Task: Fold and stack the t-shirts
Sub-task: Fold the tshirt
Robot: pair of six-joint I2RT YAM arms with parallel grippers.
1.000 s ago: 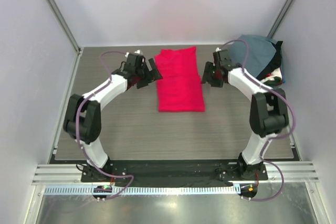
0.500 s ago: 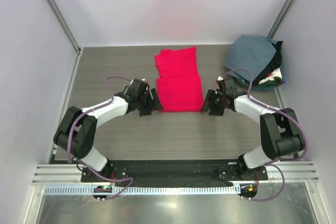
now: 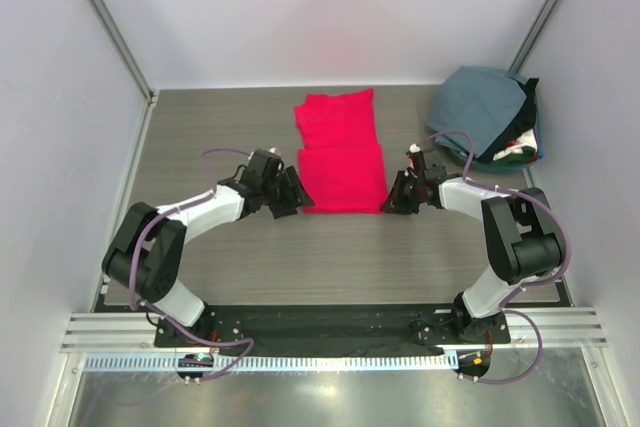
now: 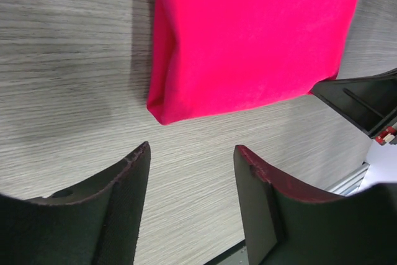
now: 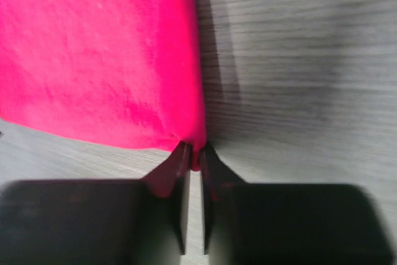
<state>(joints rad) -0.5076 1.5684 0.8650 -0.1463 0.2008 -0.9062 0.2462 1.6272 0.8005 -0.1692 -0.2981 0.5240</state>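
Observation:
A bright red t-shirt (image 3: 340, 152) lies flat mid-table, folded into a long strip with a crease across its middle. My right gripper (image 5: 194, 153) is shut on the shirt's near right corner; red cloth is pinched between the fingertips. My left gripper (image 4: 192, 153) stands open just short of the near left corner (image 4: 161, 115), with only bare table between its fingers. In the top view the left gripper (image 3: 295, 197) and the right gripper (image 3: 392, 199) flank the shirt's near edge. A pile of other t-shirts (image 3: 488, 112), slate grey-blue on top, sits at the back right.
Grey wood-grain table (image 3: 330, 257) walled on the left, back and right. The pile of shirts fills the back right corner by the wall. The right gripper's body (image 4: 366, 100) shows at the edge of the left wrist view.
Both arms have come down from the shirt's middle sides to its near corners. The right gripper has shut on its corner. The left jaws have narrowed but stay apart.

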